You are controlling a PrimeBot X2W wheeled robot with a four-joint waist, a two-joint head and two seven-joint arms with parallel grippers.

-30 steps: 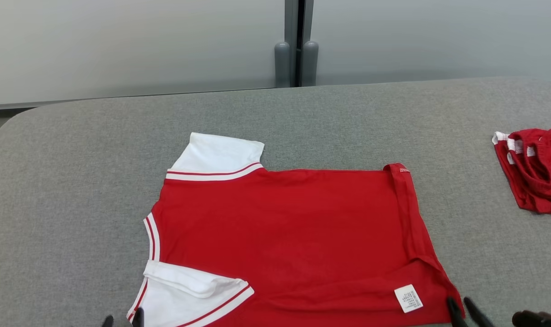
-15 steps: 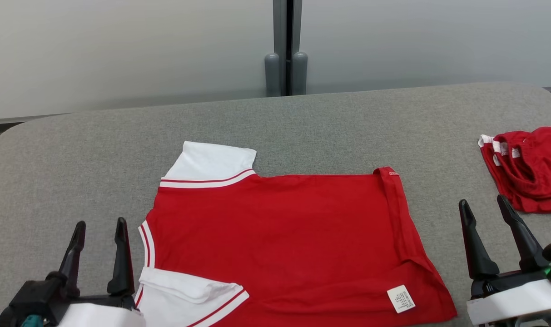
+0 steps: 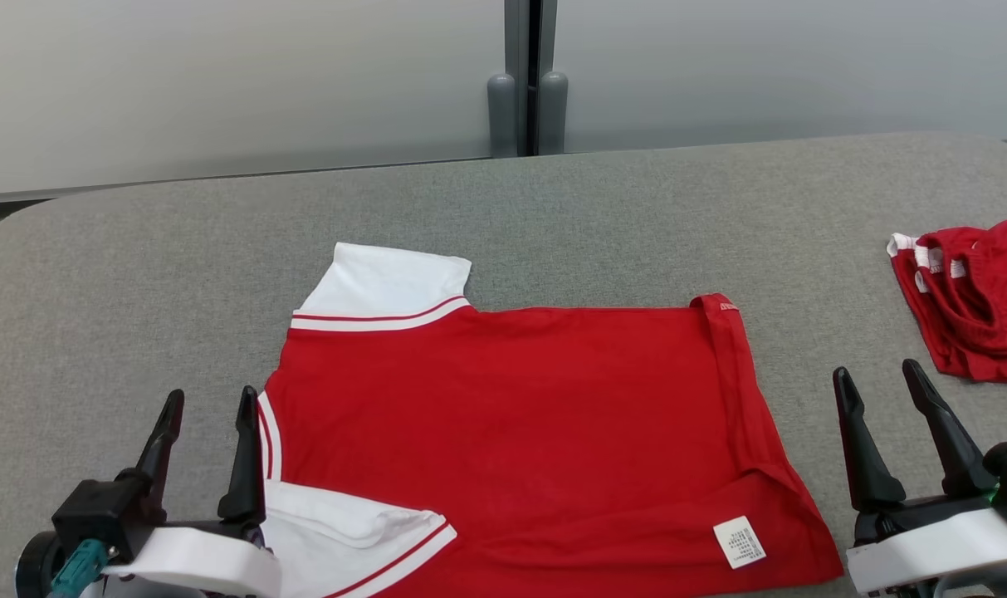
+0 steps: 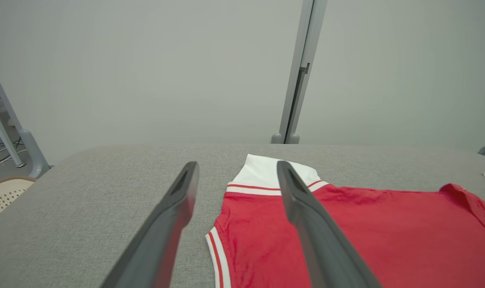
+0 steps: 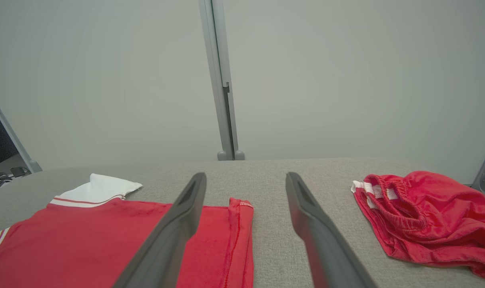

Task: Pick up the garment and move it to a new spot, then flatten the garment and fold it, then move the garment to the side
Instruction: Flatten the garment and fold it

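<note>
Even, diffuse, moderately bright light; the grey table (image 3: 553, 208) is uniformly lit and the red garment (image 3: 511, 415) throws only a thin, soft shadow along its edges. Head view sharp throughout. Wrist views wide-angle: the wall post (image 4: 298, 80) leans with the lens, and the left gripper (image 4: 237, 165) and right gripper (image 5: 246, 176) go soft toward the bottom edge

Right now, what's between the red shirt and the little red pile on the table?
Just bare grey table between the shirt and the pile, with the right gripper near the front; the head view shows it.
</note>
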